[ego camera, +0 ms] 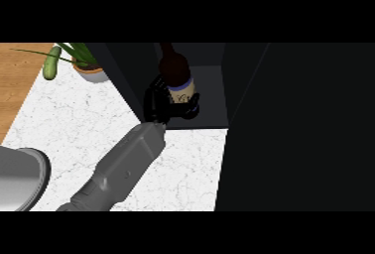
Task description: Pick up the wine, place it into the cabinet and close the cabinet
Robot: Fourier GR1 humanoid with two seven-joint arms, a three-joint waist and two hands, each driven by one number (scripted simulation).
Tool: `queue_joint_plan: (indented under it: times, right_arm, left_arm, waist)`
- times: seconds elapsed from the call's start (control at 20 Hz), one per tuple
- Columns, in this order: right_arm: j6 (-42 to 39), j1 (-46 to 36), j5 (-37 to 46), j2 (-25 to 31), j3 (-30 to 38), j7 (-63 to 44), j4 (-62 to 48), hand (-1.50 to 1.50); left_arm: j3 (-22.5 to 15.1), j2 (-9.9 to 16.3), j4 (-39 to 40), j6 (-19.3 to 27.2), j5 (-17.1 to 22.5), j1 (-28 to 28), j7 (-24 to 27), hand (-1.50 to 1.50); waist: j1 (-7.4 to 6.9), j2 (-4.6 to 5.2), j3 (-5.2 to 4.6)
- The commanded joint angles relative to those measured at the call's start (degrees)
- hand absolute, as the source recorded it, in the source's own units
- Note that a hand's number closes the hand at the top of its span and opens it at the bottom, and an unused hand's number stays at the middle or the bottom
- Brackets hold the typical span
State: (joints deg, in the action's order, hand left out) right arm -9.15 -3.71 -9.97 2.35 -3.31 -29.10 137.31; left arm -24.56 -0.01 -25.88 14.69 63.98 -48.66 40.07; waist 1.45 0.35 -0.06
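Wine held inside the cabinet, not yet let go

Cucumber (51,63) and potted plant (88,64) are noted far left on the tabletop (81,124), close together. Left hand (162,103) is curled round the wine (176,74), kept upright within the open cabinet (209,94), presumably for setting down. Dark door (300,124) is seen at right, unclosed.

Grey forearm (121,168) reaches up from lower edge; black hand (157,104) forward, fingers (189,110) curled.
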Motion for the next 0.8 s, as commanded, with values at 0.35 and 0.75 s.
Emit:
queue_joint_plan:
  times: [0.35, 0.75]
  right_arm:
    - [-1.01, 0.56, 2.56, -1.11, -2.98, 3.73, -3.22, -1.50]
    - [-1.74, -1.07, -0.71, -0.38, -0.84, 3.83, -4.09, -1.50]
  left_arm:
    - [3.07, 0.01, 12.53, -1.33, 1.24, -11.04, -4.35, 1.50]
    - [2.10, 0.01, 12.35, 0.27, 4.04, -12.24, -3.86, 1.50]
  waist:
    - [1.23, 0.54, 0.02]
    - [3.06, 0.94, 0.02]
